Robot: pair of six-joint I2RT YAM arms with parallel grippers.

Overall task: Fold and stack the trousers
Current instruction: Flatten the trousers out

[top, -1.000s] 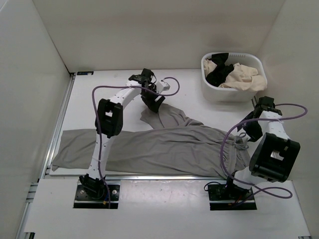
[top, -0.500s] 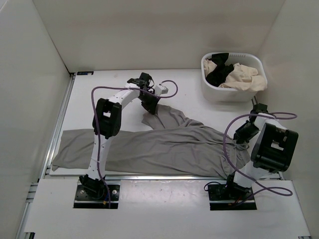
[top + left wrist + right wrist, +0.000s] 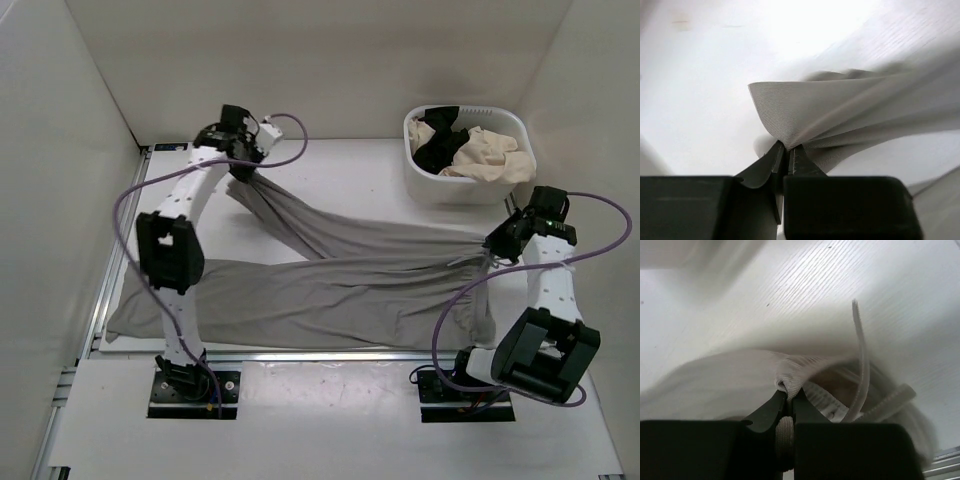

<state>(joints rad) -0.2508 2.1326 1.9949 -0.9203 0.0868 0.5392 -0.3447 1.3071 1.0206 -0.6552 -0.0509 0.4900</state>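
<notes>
The grey trousers (image 3: 330, 290) lie across the table, one leg flat toward the left edge, the other leg pulled taut toward the far left. My left gripper (image 3: 243, 172) is shut on that leg's hem; the pinched grey fabric (image 3: 805, 112) fans out from the left gripper (image 3: 788, 148). My right gripper (image 3: 492, 252) is shut on the waistband at the right end. In the right wrist view the ribbed waistband (image 3: 795, 375) bunches between the closed tips of the right gripper (image 3: 789, 395), with a drawstring (image 3: 862, 360) hanging loose beside it.
A white basket (image 3: 467, 155) at the back right holds a black garment (image 3: 437, 145) and a cream garment (image 3: 490, 155). White walls close in the left, back and right. Purple cables loop off both arms.
Both grippers closed on the trousers. The left arm swung to the far left, dragging the upper leg out straight. The right arm moved back with the waistband, stretching the fabric.
</notes>
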